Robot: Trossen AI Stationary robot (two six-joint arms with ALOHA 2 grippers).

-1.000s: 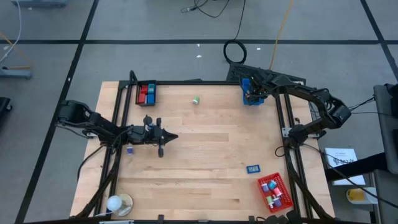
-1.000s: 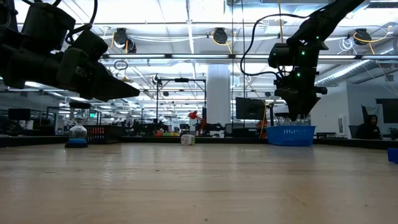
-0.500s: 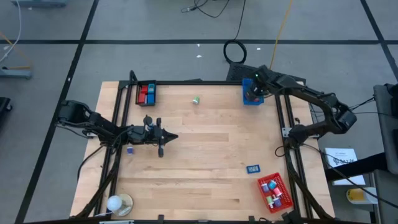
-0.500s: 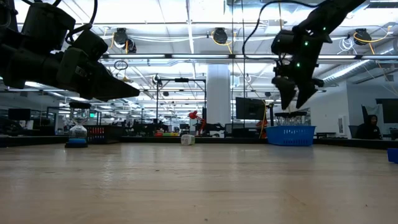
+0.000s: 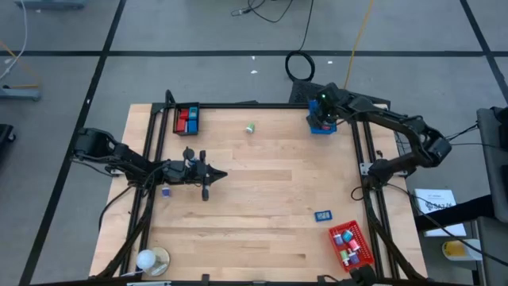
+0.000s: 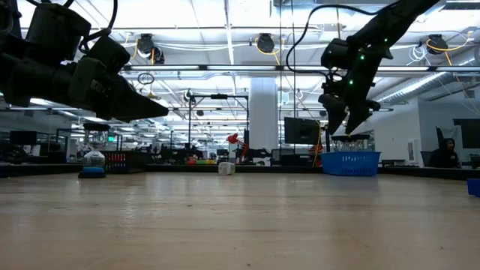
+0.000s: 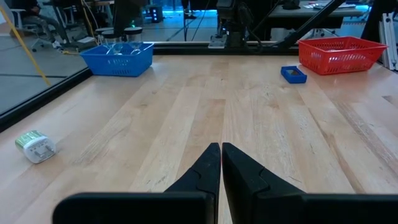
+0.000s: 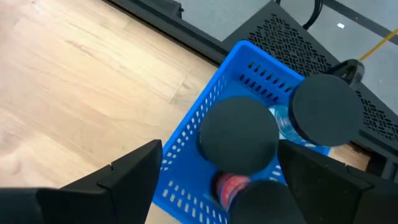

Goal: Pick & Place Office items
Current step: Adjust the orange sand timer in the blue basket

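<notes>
**Right gripper spread over blue basket; office items scattered and sorted**

Office items, loose: a small green-and-white block [image 5: 250, 127] lies on the pale wooden table [image 5: 262, 199] near the far edge, between the two far trays; in the left wrist view it shows as a pale green and white piece lying on its side. A flat blue rectangular piece [image 5: 322, 215] sits alone on the wood, just beside the red basket. A tiny blue-purple block [image 5: 165, 191] rests under the left arm.

Containers:
- Blue plastic mesh basket [image 5: 321, 127], far right corner of the table. The right wrist view shows round black discs [image 8: 238, 134] inside, a red-pink round item [image 8: 231, 185] beneath them, and something pale blue against the wall.
- Red plastic mesh basket [image 5: 350, 245], near right corner. Holds a mix of small red, white, blue and pink pieces; single shapes too small to tell.
- Black tray [image 5: 186, 119], far left. Holds red and blue blocks side by side.

Grippers: right gripper [image 6: 346, 124] hangs just above the blue basket, fingers spread wide, nothing between them. Left gripper [image 7: 221, 163] is over the left-middle of the table, fingers pressed together, empty, pointing across the bare wood.

Other: a round white and tan object [image 5: 151, 259] at the near left corner.
</notes>
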